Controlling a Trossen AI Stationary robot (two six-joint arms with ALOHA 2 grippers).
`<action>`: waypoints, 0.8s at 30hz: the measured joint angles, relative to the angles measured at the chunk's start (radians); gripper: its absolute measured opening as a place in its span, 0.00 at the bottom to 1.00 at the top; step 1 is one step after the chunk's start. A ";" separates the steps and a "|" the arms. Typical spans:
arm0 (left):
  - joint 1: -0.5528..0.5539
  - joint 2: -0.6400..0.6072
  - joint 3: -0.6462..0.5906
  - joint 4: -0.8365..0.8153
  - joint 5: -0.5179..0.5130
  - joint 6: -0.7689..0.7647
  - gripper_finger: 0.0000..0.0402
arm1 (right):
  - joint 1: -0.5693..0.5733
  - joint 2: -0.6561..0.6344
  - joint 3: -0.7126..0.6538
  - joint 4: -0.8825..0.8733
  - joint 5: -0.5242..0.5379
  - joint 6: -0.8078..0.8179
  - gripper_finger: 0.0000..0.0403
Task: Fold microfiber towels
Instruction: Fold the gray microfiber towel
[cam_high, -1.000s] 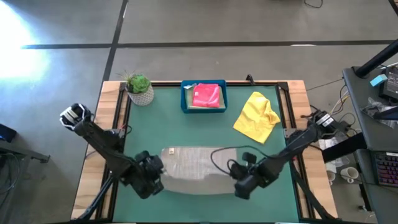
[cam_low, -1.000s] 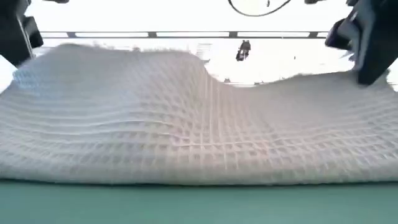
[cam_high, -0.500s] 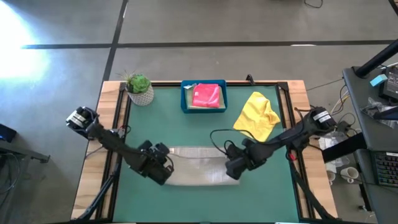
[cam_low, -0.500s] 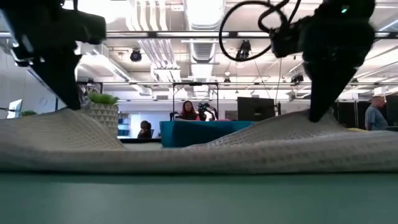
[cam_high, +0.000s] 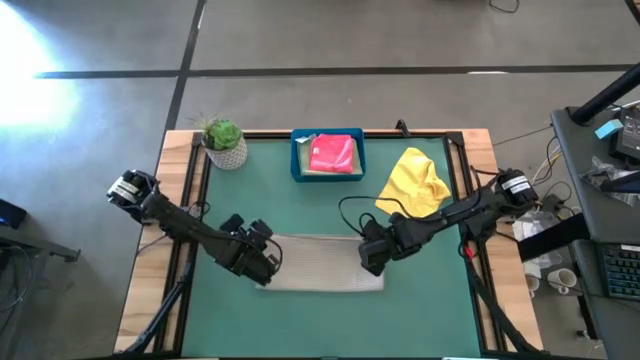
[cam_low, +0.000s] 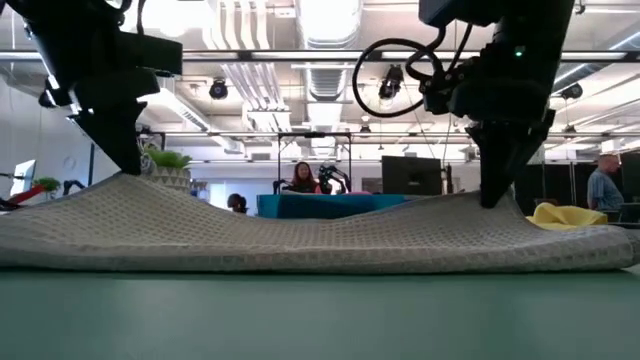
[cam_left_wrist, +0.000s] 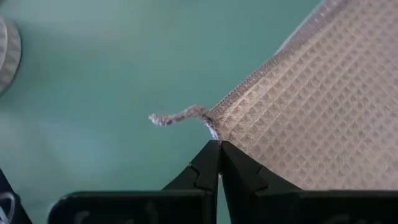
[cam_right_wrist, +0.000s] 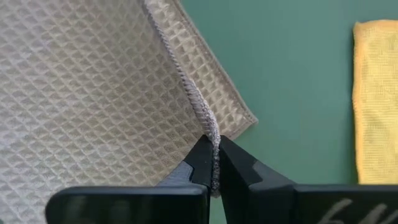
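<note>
Grey waffle-weave microfiber towel (cam_high: 318, 262) lies doubled on the green table mat (cam_high: 440, 290), well in front of the blue rectangular plastic tray (cam_high: 297, 165). Left gripper (cam_left_wrist: 219, 147) and right gripper (cam_right_wrist: 214, 149) are each pinched tight on one of its corners, apparently carrying that edge across evenly so the fold lands square.

The folded light grey waffle-weave towel (cam_high: 320, 276) lies near the front edge of the green table (cam_high: 300, 215). Behind it stands the blue rectangular plastic tray (cam_high: 327, 157), with the hot pink cloth (cam_high: 333, 153) in it. Left of the tray is the small potted green plant (cam_high: 224, 143), right the crumpled yellow cloth (cam_high: 413, 187).
</note>
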 joint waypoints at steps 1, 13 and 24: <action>0.002 0.000 0.000 0.001 0.000 0.019 0.00 | 0.000 0.000 0.000 0.000 0.000 -0.011 0.02; 0.011 0.000 0.000 0.009 0.010 0.038 0.05 | 0.001 0.000 0.000 0.007 -0.001 -0.062 0.17; 0.029 -0.026 0.019 -0.008 0.116 0.043 0.36 | -0.001 -0.017 0.006 -0.005 -0.010 -0.048 0.33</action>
